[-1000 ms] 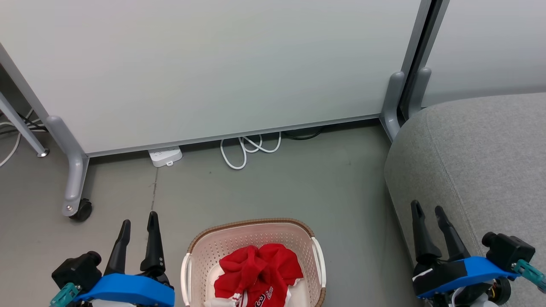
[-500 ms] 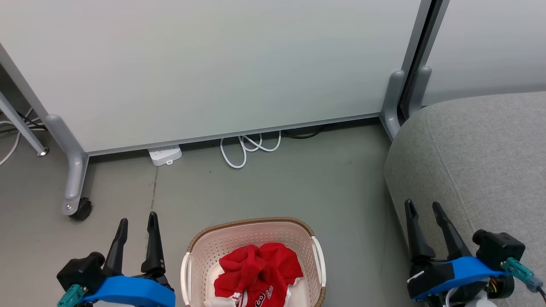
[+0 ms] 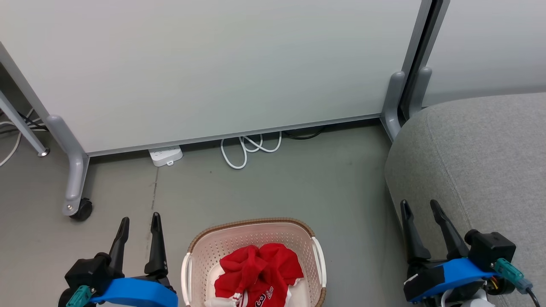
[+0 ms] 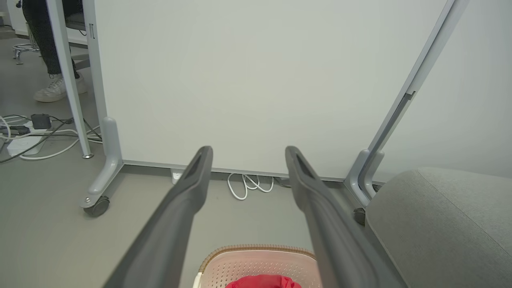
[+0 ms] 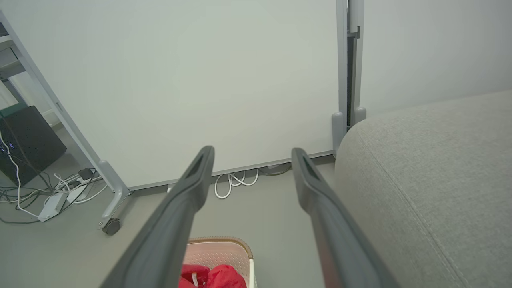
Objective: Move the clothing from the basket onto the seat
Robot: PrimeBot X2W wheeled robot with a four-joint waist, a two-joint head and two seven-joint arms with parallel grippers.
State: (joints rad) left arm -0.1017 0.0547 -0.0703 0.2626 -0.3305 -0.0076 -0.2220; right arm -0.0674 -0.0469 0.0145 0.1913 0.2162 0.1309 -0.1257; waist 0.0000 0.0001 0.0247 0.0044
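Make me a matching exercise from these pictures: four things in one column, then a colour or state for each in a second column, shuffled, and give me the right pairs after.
Column one:
1. clothing
2. basket
3. seat
4. cable

Column two:
A. grey, upholstered
B. white, looped on itself
C. red, bunched up
D. cream, perforated, brown-rimmed

Pairs: 1-C, 2-D, 3-A, 4-B

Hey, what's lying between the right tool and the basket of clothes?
Nothing but bare grey floor. The head view shows that stretch between the right tool and the basket.
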